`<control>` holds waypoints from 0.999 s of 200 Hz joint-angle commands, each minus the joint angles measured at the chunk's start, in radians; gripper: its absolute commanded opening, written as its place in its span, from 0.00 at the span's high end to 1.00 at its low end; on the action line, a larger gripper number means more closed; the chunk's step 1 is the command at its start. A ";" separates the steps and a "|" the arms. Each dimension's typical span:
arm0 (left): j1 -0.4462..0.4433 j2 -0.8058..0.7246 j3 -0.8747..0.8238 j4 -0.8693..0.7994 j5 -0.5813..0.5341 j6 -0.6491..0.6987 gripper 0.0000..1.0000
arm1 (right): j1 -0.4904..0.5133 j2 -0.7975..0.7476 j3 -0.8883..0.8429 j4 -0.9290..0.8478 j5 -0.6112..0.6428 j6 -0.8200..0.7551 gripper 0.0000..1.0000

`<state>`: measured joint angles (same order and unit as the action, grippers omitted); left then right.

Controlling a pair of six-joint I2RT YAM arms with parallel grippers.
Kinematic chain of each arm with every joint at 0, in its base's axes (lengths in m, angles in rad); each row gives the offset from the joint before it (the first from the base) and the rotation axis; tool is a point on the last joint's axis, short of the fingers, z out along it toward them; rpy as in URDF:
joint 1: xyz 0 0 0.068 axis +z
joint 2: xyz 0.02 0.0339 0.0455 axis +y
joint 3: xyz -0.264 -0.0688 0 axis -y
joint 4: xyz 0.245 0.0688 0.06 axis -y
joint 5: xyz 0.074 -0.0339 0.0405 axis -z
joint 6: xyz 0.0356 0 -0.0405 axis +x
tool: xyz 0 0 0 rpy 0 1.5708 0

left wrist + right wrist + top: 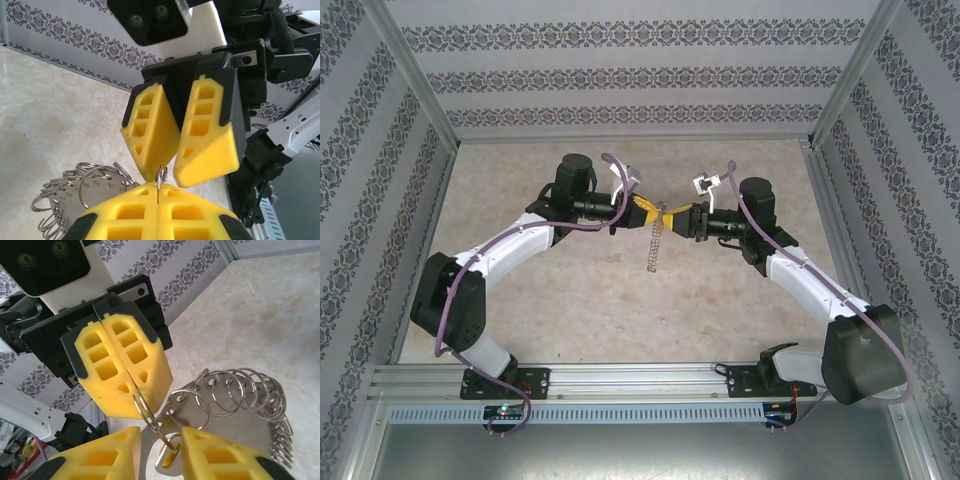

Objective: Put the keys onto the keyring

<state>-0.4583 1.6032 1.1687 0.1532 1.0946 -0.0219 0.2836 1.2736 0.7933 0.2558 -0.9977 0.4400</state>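
The left tool (136, 399) pinches wire of the slippery keyring (75, 192); the right tool (161, 437) gapes, seemingly around the light keys (169, 459).

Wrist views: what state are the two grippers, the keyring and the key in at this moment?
left gripper: shut on the keyring's wire.
right gripper: open, one finger on each side of the key.
keyring: hanging from the left gripper, its small rings fanned out.
key: dangling from a small ring; whether that ring is threaded on the keyring, I cannot tell.
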 commanded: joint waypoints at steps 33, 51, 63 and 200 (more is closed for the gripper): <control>-0.006 -0.027 -0.009 0.081 0.012 -0.016 1.00 | -0.002 0.027 -0.013 0.056 -0.047 -0.011 1.00; -0.005 -0.027 -0.014 0.094 0.008 -0.025 1.00 | -0.001 0.031 -0.012 0.051 -0.051 -0.011 1.00; -0.005 -0.027 -0.020 0.113 0.005 -0.034 1.00 | 0.006 0.042 -0.007 0.045 -0.063 -0.012 1.00; -0.005 -0.040 -0.056 0.167 -0.016 -0.056 1.00 | -0.029 -0.040 0.026 -0.144 -0.053 -0.083 0.64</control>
<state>-0.4572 1.6016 1.1061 0.2409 1.0641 -0.0628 0.2737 1.3113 0.8082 0.1169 -1.0451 0.3672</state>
